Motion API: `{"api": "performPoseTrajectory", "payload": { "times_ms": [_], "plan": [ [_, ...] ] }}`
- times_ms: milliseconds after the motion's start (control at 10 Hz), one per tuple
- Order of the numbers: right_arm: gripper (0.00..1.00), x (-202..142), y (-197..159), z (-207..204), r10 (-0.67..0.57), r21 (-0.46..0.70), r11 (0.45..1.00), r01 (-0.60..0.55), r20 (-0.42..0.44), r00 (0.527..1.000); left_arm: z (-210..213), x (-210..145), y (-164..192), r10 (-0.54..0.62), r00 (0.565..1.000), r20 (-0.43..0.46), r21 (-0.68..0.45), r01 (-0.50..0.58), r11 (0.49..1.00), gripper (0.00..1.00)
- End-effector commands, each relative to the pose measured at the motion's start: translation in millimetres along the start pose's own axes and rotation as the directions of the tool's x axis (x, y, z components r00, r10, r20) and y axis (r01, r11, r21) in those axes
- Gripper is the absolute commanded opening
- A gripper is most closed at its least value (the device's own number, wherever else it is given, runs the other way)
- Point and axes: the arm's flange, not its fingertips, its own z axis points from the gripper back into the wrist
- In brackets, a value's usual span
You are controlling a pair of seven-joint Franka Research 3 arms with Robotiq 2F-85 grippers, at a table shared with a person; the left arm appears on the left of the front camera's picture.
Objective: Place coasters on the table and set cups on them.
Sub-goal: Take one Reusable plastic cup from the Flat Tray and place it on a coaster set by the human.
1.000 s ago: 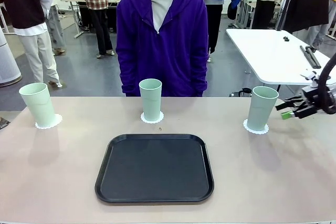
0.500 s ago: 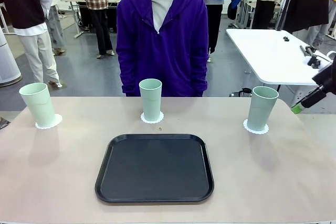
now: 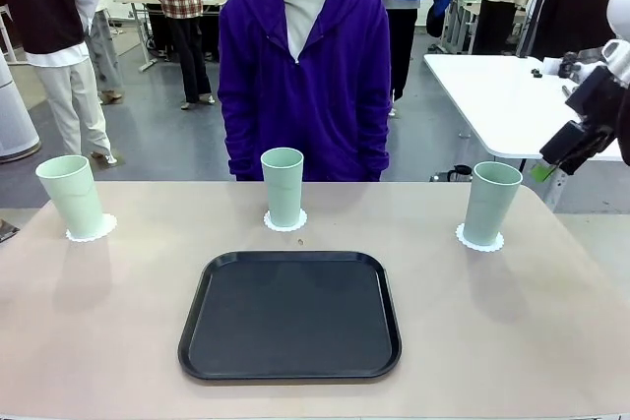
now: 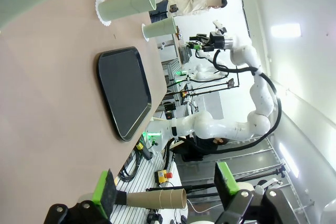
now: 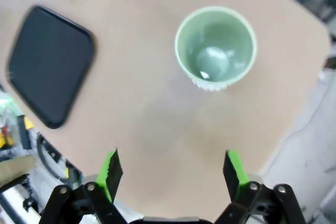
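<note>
Three pale green cups stand upright on the tan table (image 3: 512, 322), each on a white lacy coaster: the left cup (image 3: 71, 194) on its coaster (image 3: 92, 229), the middle cup (image 3: 283, 187) on a coaster (image 3: 285, 222), and the right cup (image 3: 490, 202) on a coaster (image 3: 479, 239). My right gripper (image 3: 549, 166) hangs open in the air, up and to the right of the right cup. From above, that cup (image 5: 215, 45) sits well beyond my open right gripper (image 5: 173, 174). My left gripper (image 4: 165, 187) is open and holds nothing, off the table's left end.
A black rounded tray (image 3: 290, 314) lies bare in the middle near the front edge. A person in a purple hoodie (image 3: 303, 76) stands behind the middle cup. A white table (image 3: 512, 100) stands at the back right.
My right gripper has lifted away from beside the right cup, rising up and to the right. Cups, coasters and tray have not moved.
</note>
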Motion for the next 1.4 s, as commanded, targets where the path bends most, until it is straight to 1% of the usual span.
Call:
{"api": "performPoseTrajectory", "payload": {
  "times_ms": [0,200,300,400,1300],
  "plan": [
    [1.00,0,40,14,-0.092,-0.135,0.988,0.080,-0.085,0.992,2,-1,-2,-0.008,1.000,0.003,-0.002,0.008,1.000,1.00],
    [1.00,7,58,24,-0.137,-0.179,0.977,0.114,-0.120,0.983,2,-1,-2,-0.008,1.000,0.003,-0.002,0.008,1.000,1.00],
    [1.00,12,68,22,-0.118,-0.179,0.979,0.095,-0.126,0.985,2,-1,-2,-0.008,1.000,0.003,-0.002,0.008,1.000,1.00],
    [1.00,3,53,28,-0.104,-0.170,0.981,0.090,-0.072,0.992,2,-1,-2,-0.008,1.000,0.003,-0.002,0.008,1.000,1.00],
    [1.00,3,53,28,-0.104,-0.170,0.981,0.090,-0.072,0.992,2,-1,-2,-0.008,1.000,0.003,-0.002,0.008,1.000,1.00]
  ]
}}
